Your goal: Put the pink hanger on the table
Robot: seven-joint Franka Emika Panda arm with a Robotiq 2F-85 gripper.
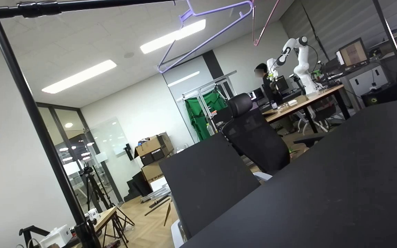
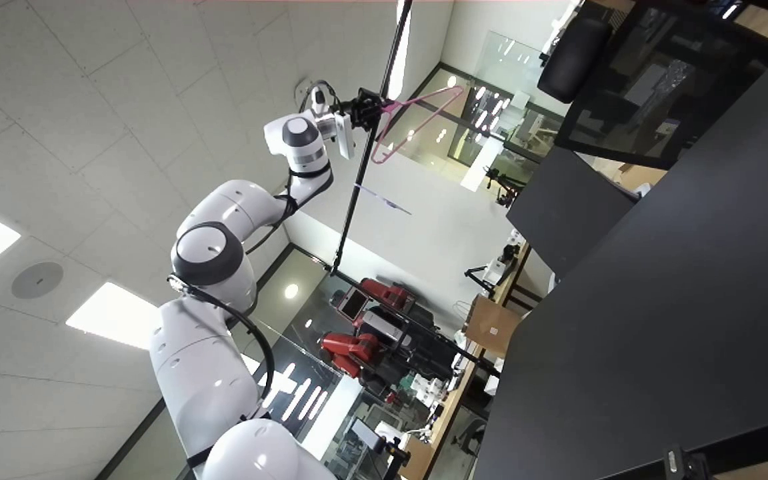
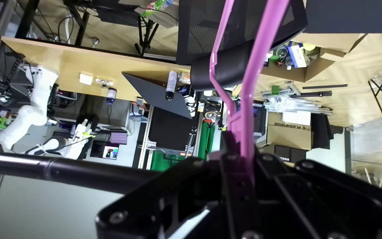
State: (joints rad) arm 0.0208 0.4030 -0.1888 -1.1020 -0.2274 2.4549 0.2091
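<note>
Flat matte-black table point(image 1: 308, 186); straight edges

Ceiling lights point(image 1: 79, 76) are glaring in both exterior views. The wrist view's gripper point(image 3: 242, 151) is looking blurred.

I have open air between the rail point(image 1: 98, 3) and the black bench point(image 1: 322, 193) in both exterior views. Beneath the rail, the lavender hanger point(image 1: 205, 43) obstructs passage near the pink hanger point(image 3: 248, 91). The chair back point(image 1: 257, 137) stands beside the bench edge. In the wrist view the rail runs behind the jaws; I cannot confirm the clearance.
</note>
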